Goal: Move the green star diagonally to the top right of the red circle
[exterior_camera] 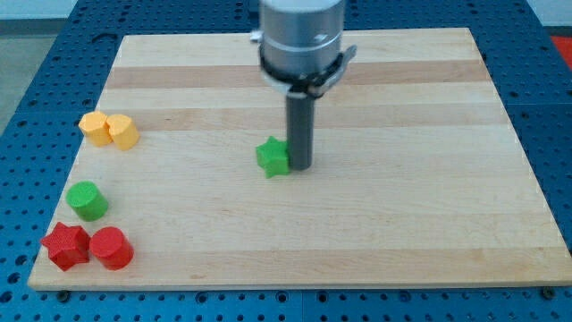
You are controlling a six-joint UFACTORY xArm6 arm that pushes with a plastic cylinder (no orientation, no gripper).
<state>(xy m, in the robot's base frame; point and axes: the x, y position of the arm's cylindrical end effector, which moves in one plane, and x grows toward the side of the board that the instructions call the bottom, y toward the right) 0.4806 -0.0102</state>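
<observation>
- There are no containers here; every block sits straight on the pale wooden board (357,241), a smooth plank-jointed top with visible grain, lying on a blue perforated surface (27,54).
- The green star (273,157) is a small, matte, chunky block near the board's middle; its points spread evenly, so no long axis can be made out.
- My tip (298,167) touches the green star's right side; the rod is a plain dark cylinder under a grey metal collar and has hold of nothing.
- The red circle (112,248) lies far to the star's lower left, near the board's bottom-left corner.
- A red star (66,245) sits just left of the red circle, touching it.
- A green cylinder (88,200) stands just above the red circle.
- Two yellow blocks (108,130), pressed together, lie further up the left edge; their exact shapes are unclear.
</observation>
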